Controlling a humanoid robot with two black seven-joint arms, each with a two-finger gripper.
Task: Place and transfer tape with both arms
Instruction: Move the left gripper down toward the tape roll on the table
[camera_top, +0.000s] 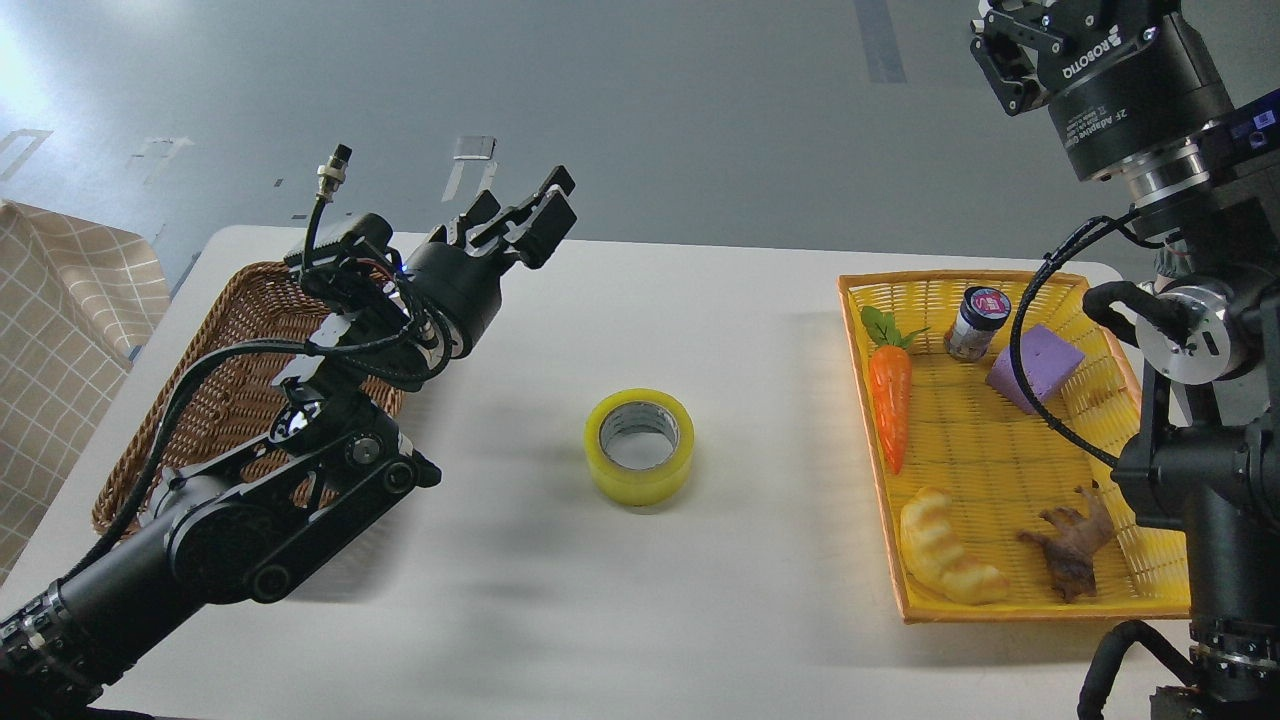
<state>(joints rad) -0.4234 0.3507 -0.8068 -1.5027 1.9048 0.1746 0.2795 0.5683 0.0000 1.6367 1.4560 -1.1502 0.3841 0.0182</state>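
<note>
Tape (640, 447): translucent yellow roll, grey-white core, lying flat, hole up, mid-table, untouched.
</note>
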